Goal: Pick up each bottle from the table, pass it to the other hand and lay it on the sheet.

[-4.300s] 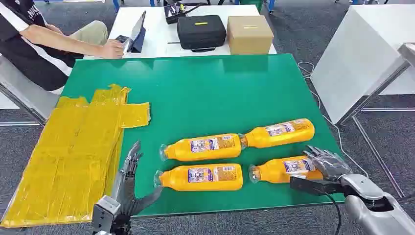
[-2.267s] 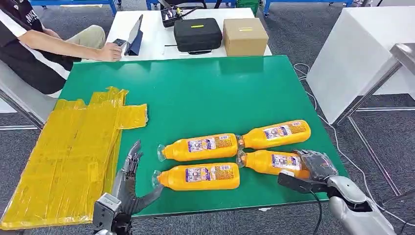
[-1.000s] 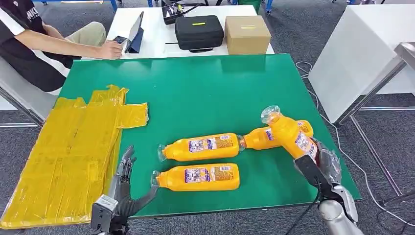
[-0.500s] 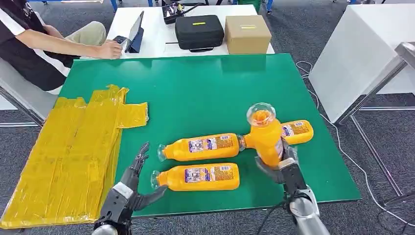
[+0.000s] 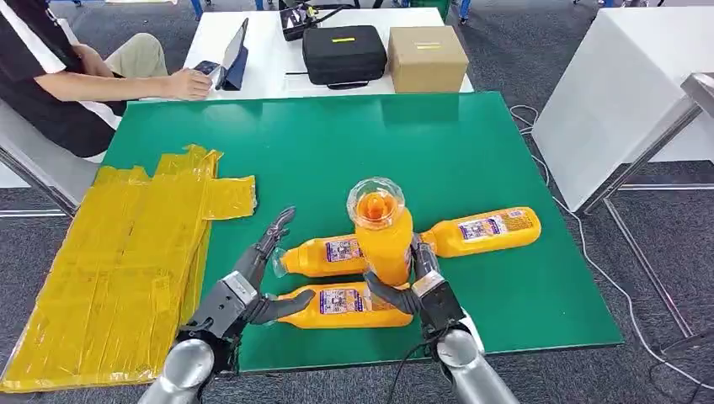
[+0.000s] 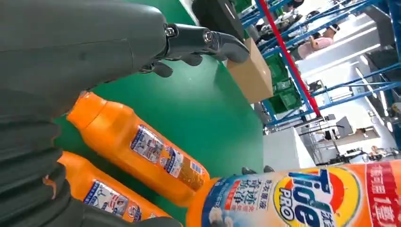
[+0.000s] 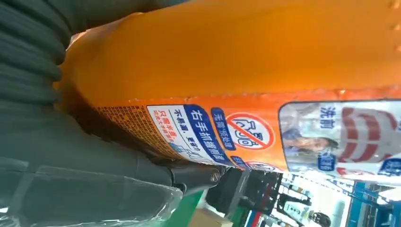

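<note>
table (image 5: 471, 160): green top, three orange bottles lying on it near the front edge, one more held above them.
sheet (image 5: 126, 261): yellow, spread over the table's left side and hanging past its edge; nothing lies on it yet.
person (image 5: 50, 76): seated at the far left corner, one hand on the white table (image 5: 261, 67) behind, well clear of the robot's arms.
black case (image 5: 345, 52) and cardboard box (image 5: 428, 57): on that white table, out of the way.
held bottle (image 5: 383, 240): upright, cap toward the camera, above the gap between the lying bottles.
right hand (image 5: 421, 282): wrapped round the held bottle's lower body, gripping it.
left hand (image 5: 253, 282): holds nothing, fingers spread, hovering just left of the held bottle over the necks of the near bottle (image 5: 345, 305) and the middle bottle (image 5: 324, 257).
far bottle (image 5: 484, 231): lying to the right, clear of both hands.
risk: the smooth bottle is held low, so it may tip or slip as the grip passes over; if the right hand lets go early it would likely drop onto the bottles beneath.
in the way: the two lying bottles sit right under the handover; the left hand's fingers could knock them and set them rolling.
</note>
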